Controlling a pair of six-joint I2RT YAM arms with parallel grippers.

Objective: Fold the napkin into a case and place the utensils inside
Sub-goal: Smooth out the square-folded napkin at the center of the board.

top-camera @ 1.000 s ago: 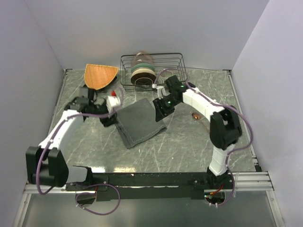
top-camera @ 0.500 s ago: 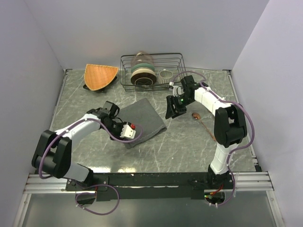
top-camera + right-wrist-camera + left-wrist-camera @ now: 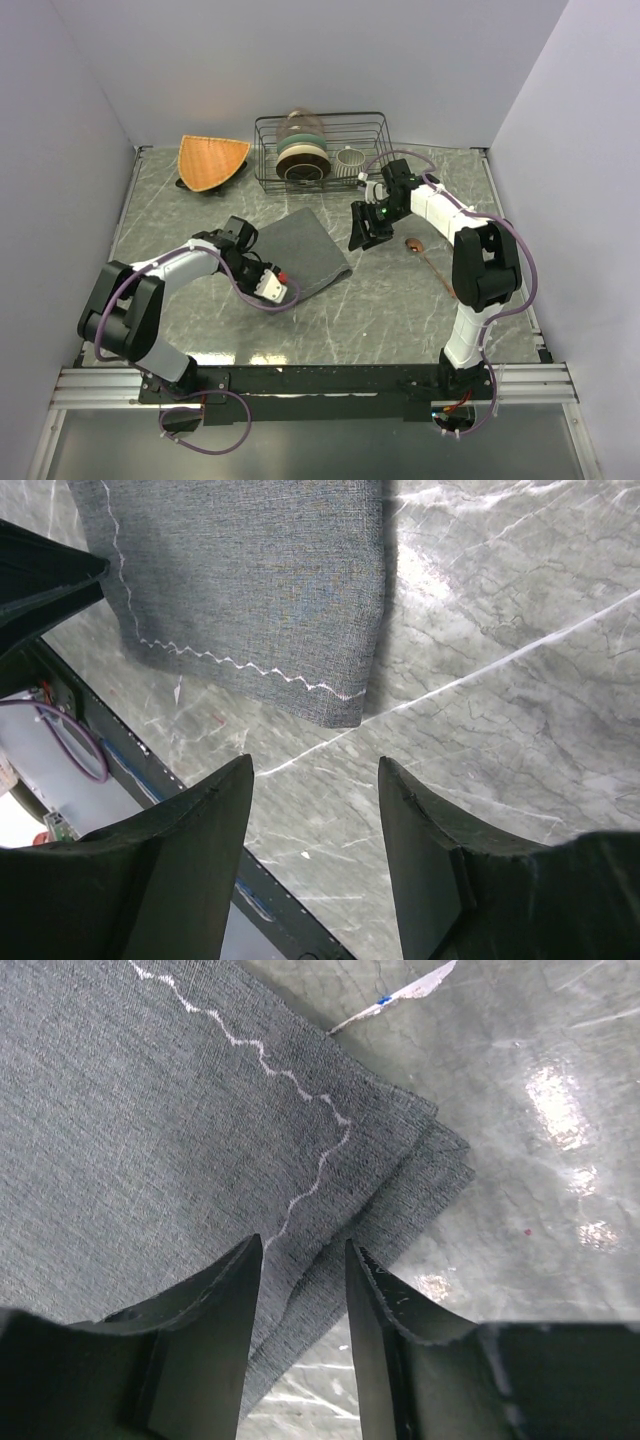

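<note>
Grey napkin [image 3: 305,250] lies part-folded; folding looks unfinished. Left gripper [image 3: 302,1252], jaws parted, should pinch its near corner next; right gripper [image 3: 312,772] gapes empty.

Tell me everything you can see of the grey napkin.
The napkin is dark grey matte woven cloth, folded flat into a rough rectangle, layers offset at one corner, a white zigzag stitch line near its edges. It lies skewed on the marble table. The left end effector is open over its near edge; contact unclear. The right end effector is open beside it, off the cloth.
</note>
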